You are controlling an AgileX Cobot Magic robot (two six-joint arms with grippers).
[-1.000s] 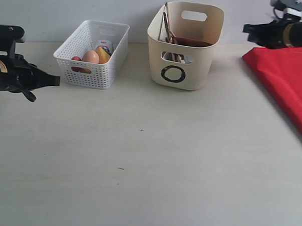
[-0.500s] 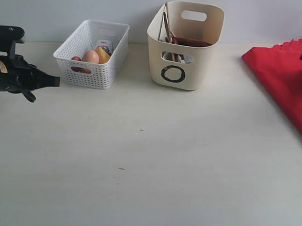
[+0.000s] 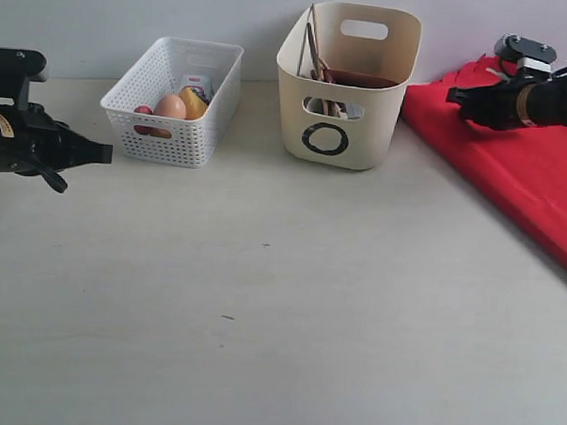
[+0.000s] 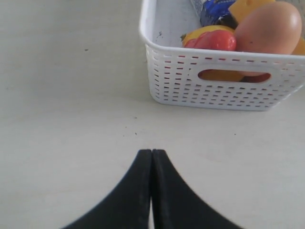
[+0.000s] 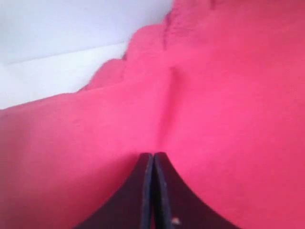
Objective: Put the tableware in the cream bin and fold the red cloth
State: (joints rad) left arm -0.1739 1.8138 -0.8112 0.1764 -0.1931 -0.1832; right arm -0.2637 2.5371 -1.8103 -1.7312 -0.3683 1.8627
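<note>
The cream bin (image 3: 362, 131) stands at the back middle of the table. Tableware sits inside it: thin chopsticks (image 3: 313, 46) lean on its left wall and a brown plate (image 3: 362, 80) shows above the rim. The red cloth (image 3: 521, 166) lies at the right, its edge reaching the bin's right side. My right gripper (image 3: 452, 96) is low at the cloth's far left part and shut, pressing on it. The right wrist view shows its tips (image 5: 153, 155) pressing on the red cloth (image 5: 214, 95), with a crease running away from them. My left gripper (image 3: 105, 152) hangs shut and empty at the far left.
A white lattice basket (image 3: 174, 137) with an egg (image 3: 170, 106) and other food stands left of the bin. In the left wrist view this basket (image 4: 214, 95) is just ahead of the shut tips (image 4: 152, 151). A pale wall runs behind the table.
My right gripper swung out to the right, then came back left low over the table, and the red cloth's edge moved left with it up to the cream bin. The left arm stayed still.
</note>
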